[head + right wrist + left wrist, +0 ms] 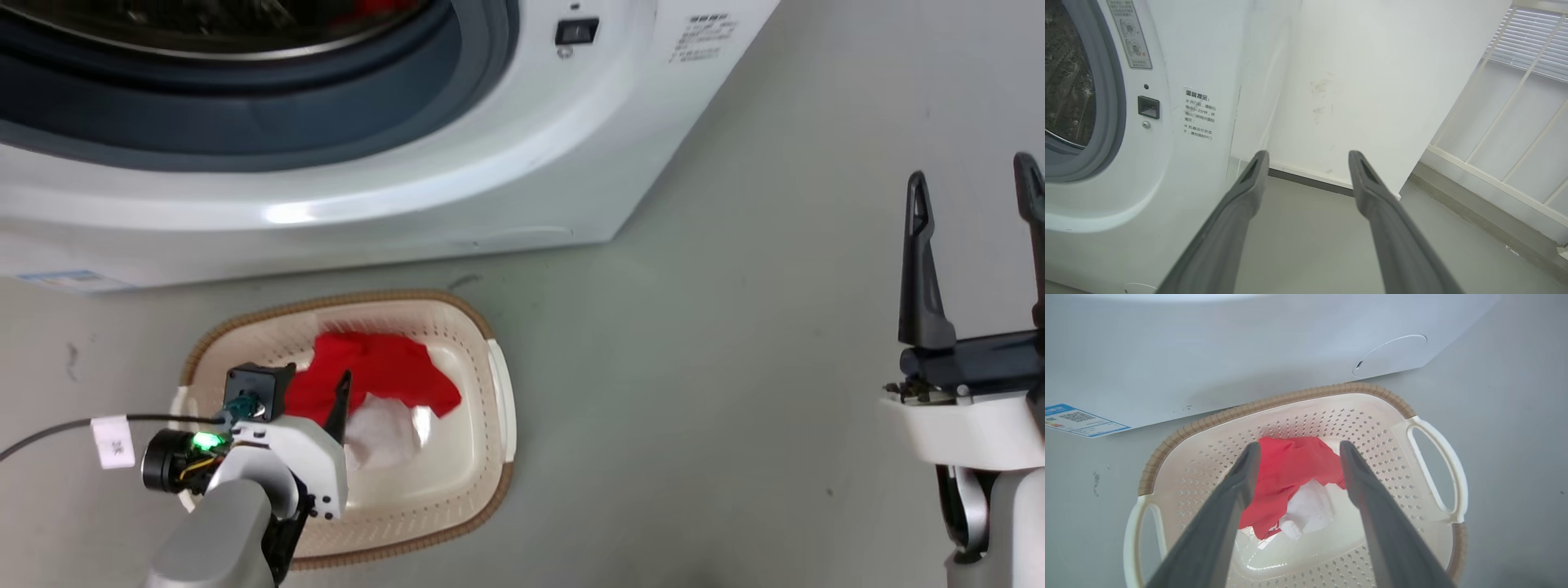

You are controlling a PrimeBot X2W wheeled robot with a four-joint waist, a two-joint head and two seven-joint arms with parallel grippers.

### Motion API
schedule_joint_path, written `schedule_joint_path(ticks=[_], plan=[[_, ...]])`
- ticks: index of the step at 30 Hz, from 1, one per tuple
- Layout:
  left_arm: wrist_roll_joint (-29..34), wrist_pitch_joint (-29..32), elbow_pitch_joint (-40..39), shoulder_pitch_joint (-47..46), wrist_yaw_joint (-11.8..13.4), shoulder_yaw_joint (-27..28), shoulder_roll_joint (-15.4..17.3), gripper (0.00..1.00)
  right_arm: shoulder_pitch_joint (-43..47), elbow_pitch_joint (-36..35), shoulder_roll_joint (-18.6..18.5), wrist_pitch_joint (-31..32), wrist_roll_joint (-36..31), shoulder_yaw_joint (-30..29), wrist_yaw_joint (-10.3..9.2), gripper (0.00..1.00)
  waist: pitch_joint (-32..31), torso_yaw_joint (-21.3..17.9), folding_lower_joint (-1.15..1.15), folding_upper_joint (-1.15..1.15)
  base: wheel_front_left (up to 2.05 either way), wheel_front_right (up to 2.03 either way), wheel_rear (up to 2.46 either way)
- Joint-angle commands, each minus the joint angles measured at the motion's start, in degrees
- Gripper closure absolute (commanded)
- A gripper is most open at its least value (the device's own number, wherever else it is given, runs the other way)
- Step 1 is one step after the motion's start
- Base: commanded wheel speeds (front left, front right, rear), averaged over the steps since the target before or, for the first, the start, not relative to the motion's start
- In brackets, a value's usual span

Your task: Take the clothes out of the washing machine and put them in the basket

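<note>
Above basket (500, 392) by washer (490, 163): left gripper (1295, 453), jaws spread wide, empty. In basket, under them: crumpled red-and-white garment (371, 376). More red cloth (380, 8) inside drum (204, 24). Off right, over floor (735, 367): right gripper (976, 175), jaws wide, empty.

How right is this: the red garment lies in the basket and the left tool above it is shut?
No. The red garment lies in the basket, but the left tool above it is open, not shut; the left wrist view shows it.

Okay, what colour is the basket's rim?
Brown. The basket rim shows best in the left wrist view.
</note>
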Motion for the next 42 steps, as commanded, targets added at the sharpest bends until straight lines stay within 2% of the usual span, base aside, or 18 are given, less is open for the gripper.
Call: schedule_joint_path(ticks=[1,8,12,17,23,26,31,35,37,42], plan=[[0.49,-0.14,-1.22,1.29,0.21,1.06,0.16,0.00,0.87,0.32,0.00,-0.12,0.21,-0.09,-0.06,0.00,-2.62,0.85,0.01,0.00,0.00,0.00,0.00],[5.64,-0.15,-10.86,6.39,0.76,7.05,0.77,0.00,2.85,1.23,0.00,-0.12,0.35,-0.06,-0.06,0.00,-6.14,0.84,0.01,0.00,0.00,0.00,0.00],[7.60,-0.14,-17.95,9.25,1.45,12.34,1.71,0.00,3.17,1.39,-0.02,-0.12,1.05,0.25,-0.06,0.00,-7.12,-0.30,0.01,0.00,0.00,0.00,0.00],[9.80,-0.14,-26.64,11.47,0.83,17.67,3.26,0.00,3.76,1.17,0.01,-0.12,1.58,0.63,-0.06,0.00,-6.51,-1.54,0.01,0.00,0.00,0.00,0.00],[10.86,-0.15,-32.62,6.61,-0.87,21.05,5.45,0.00,3.08,0.49,0.00,-0.12,2.24,0.51,-0.06,0.00,-3.35,-3.44,0.01,0.00,0.00,0.00,0.00],[10.28,0.38,-33.25,3.30,-1.52,21.54,6.14,0.00,2.77,0.22,0.00,-0.12,2.30,0.69,-0.06,0.00,-1.59,-4.10,0.01,0.00,0.00,0.00,0.00],[9.95,5.28,-31.16,-8.73,-3.45,21.16,8.83,0.00,1.50,-0.41,0.01,-0.12,3.13,1.54,-0.06,0.00,3.38,-6.14,0.01,0.00,0.00,0.00,0.00],[12.20,10.07,-26.29,-20.19,-4.34,19.03,11.29,0.00,0.36,-0.38,0.02,-0.12,4.15,2.72,-0.06,0.00,7.36,-7.57,0.01,0.00,0.00,0.00,0.00],[10.81,12.95,-23.19,-25.35,-4.97,18.22,11.03,0.00,0.02,-0.64,0.01,-0.12,4.72,3.69,-0.06,0.00,9.04,-8.52,0.01,0.00,0.00,0.00,0.00],[8.03,21.97,-15.57,-38.40,-5.82,15.52,13.08,0.00,-0.81,-0.29,0.02,-0.12,5.99,6.13,-0.06,0.00,12.76,-11.46,0.01,0.00,0.00,0.00,0.00]])
